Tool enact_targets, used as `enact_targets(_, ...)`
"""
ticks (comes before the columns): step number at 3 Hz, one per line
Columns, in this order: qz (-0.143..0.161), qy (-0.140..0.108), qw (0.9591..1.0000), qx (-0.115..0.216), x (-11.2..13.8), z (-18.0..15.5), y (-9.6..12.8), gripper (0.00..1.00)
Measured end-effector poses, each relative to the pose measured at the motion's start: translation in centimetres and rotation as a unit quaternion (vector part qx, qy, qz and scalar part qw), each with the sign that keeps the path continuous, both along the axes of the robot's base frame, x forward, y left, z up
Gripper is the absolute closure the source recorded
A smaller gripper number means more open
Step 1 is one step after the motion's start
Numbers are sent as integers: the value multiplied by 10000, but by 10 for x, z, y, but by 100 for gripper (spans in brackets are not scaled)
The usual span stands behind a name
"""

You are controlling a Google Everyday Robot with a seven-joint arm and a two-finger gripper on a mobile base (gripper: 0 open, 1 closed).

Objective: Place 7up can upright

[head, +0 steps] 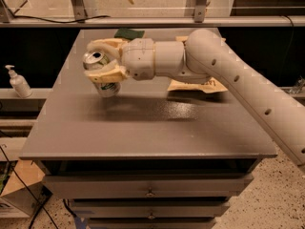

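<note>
The 7up can (101, 74) is silver with green lettering and a shiny top. It is held nearly upright, slightly tilted, over the left part of the grey cabinet top (143, 123). My gripper (96, 60) reaches in from the right and is opening around the can, one cream finger above it and one across its middle. The can's base is at or just above the surface; I cannot tell whether it touches.
A brown snack bag (198, 84) lies behind the arm at the back right, mostly hidden. A dark green sponge (128, 33) lies at the back edge. A soap dispenser (19, 82) stands on a ledge to the left. Drawers sit below the cabinet top.
</note>
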State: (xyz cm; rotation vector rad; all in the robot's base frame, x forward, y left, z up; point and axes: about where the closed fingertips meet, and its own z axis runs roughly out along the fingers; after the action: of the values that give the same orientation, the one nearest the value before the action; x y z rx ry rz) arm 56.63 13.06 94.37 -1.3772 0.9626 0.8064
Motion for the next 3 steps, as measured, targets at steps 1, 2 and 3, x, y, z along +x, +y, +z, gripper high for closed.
enact_targets(1,-41,69,9997,234,2,0,-10,59)
enact_targets(2,-65,165,9991,380,5,-2,-14,35)
enact_targets(3,0,294,9985,455,6,-3,-16,12)
